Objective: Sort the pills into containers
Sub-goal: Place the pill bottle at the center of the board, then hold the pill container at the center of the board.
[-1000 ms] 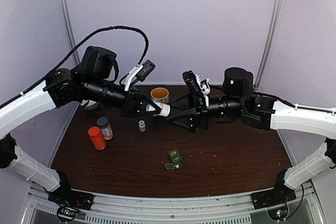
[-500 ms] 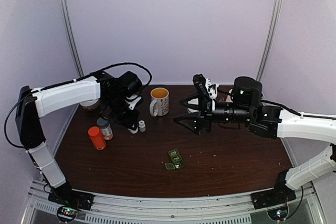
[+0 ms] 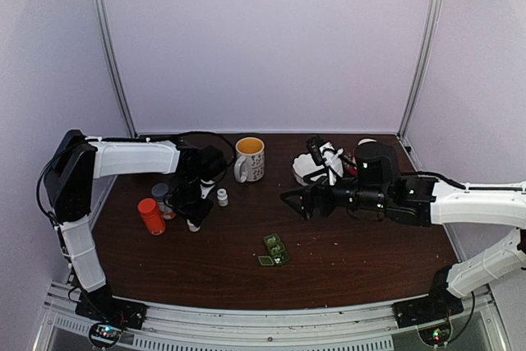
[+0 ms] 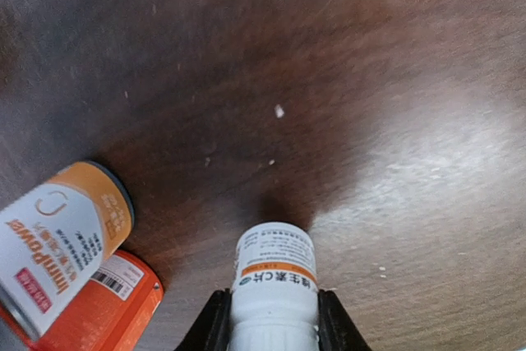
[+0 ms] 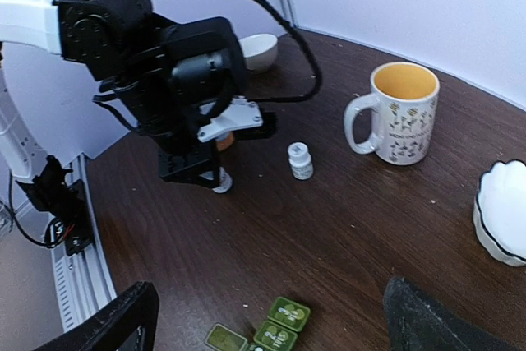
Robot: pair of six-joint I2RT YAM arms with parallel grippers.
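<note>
Pill box [image 3: 275, 249] lies apart from left pincer [image 4: 274, 324] gripping white bottle [image 4: 275, 273].

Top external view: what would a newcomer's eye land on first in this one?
The left gripper, down at the left of the table, clamps a small white bottle near the orange bottle. The right gripper stands wide open and empty at mid-table, pointing left. Nearer the front lies the green pill box, with the yellow-lined mug at the back.
</note>
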